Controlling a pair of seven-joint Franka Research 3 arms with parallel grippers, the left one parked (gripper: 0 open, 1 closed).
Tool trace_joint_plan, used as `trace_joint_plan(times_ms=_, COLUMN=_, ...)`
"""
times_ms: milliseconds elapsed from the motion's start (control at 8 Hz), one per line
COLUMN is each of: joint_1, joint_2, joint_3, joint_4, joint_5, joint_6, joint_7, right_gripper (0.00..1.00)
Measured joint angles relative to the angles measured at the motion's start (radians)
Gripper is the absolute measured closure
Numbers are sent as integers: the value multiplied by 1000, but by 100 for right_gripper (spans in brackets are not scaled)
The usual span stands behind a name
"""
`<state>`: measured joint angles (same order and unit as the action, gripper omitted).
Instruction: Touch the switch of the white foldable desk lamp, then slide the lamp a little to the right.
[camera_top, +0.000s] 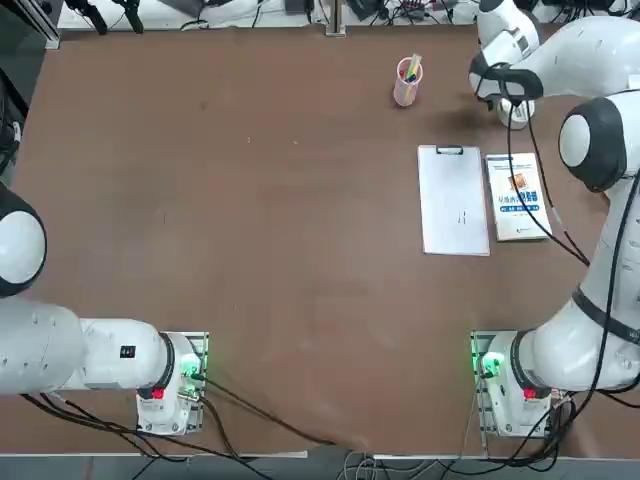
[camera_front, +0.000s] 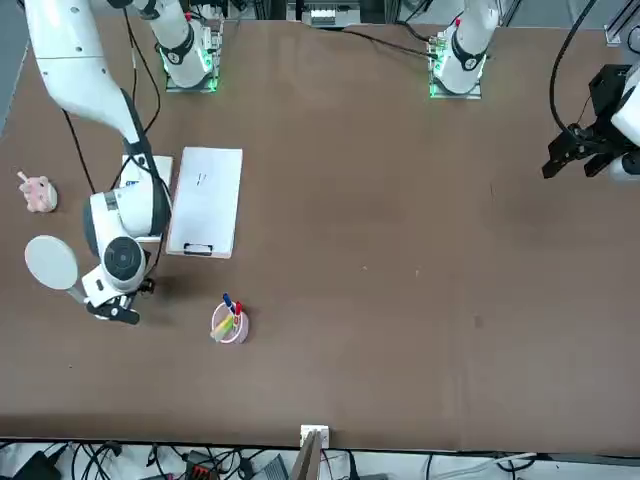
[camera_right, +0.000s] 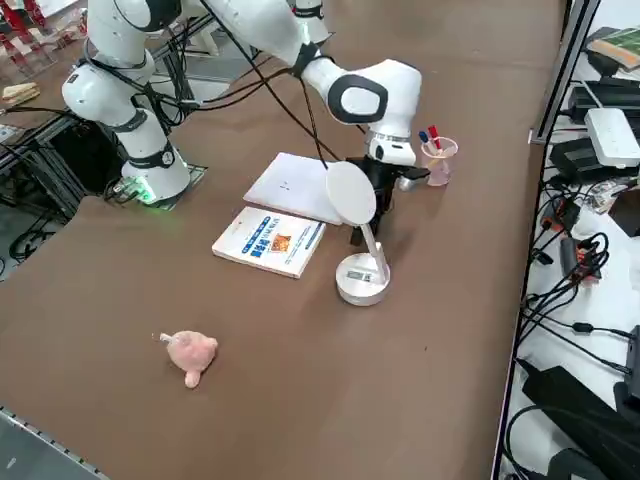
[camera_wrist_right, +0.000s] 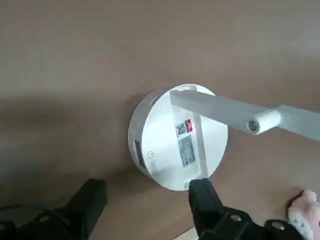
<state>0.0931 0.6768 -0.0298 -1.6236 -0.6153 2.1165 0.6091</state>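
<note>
The white foldable desk lamp stands at the table's far right side on a round disc base (camera_right: 362, 281) (camera_wrist_right: 177, 145). A thin jointed arm (camera_wrist_right: 225, 112) carries its round flat head (camera_right: 350, 193) (camera_front: 50, 262). The switch symbol (camera_wrist_right: 151, 155) sits on top of the base near its rim. My right gripper (camera_wrist_right: 147, 192) (camera_right: 375, 205) (camera_front: 115, 308) hangs open close beside the lamp, fingers pointing down, nothing between them. One fingertip (camera_wrist_right: 200, 189) lines up with the base's edge; contact cannot be told. In the top view the arm hides the lamp.
A pink pen cup (camera_top: 407, 80) (camera_right: 438, 160) stands just left of the gripper. A white clipboard (camera_top: 453, 200) and a book (camera_top: 513, 196) lie nearer the robot. A pink plush toy (camera_right: 190, 355) (camera_front: 37, 192) lies to the lamp's right.
</note>
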Motion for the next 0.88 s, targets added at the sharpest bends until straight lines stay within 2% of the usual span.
trace_joint_plan(times_ms=625, joint_1=-2, joint_2=31, joint_3=0, joint_4=0, joint_5=-2, joint_6=60, joint_7=-10, right_gripper=0)
trace_joint_plan(times_ms=875, joint_1=-6, joint_2=34, joint_3=-1, joint_4=0, joint_5=-3, joint_6=84, joint_7=-61, right_gripper=0)
